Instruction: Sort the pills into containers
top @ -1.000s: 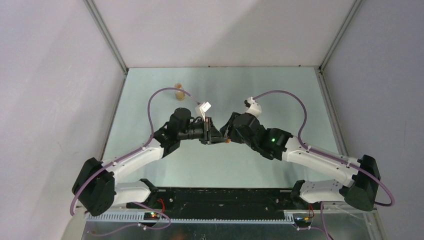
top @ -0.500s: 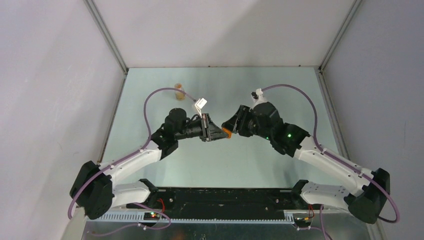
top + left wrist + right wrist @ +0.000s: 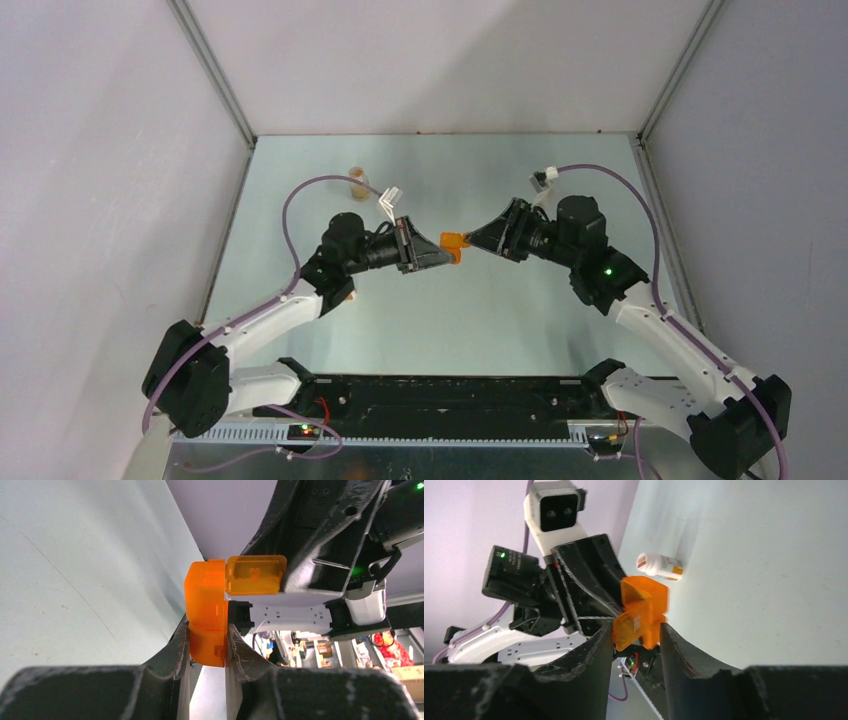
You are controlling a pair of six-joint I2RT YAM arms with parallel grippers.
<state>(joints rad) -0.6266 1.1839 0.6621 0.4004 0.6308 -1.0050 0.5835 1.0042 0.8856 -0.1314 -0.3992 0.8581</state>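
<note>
A small orange pill box (image 3: pixel 455 243) hangs in the air above the middle of the table, between both arms. My left gripper (image 3: pixel 440 253) is shut on its body (image 3: pixel 206 605), one finger on each flat side. A clear orange lid flap (image 3: pixel 255 574) sticks out from the box toward the right arm. My right gripper (image 3: pixel 474 240) comes from the other side, its fingers pressed against the flap and the box (image 3: pixel 644 607). A pill bottle (image 3: pixel 659 565) with a white cap stands upright on the table behind. No loose pills show.
The pill bottle (image 3: pixel 357 183) stands left of the middle, toward the back of the pale green table (image 3: pixel 500 320). Grey walls close in the table on the left, right and back. The left arm's wrist camera (image 3: pixel 555 505) faces my right gripper.
Both grippers have risen and shifted toward the back with the orange box between them. The right arm has swung out to the right and its jaws have narrowed on the box.
</note>
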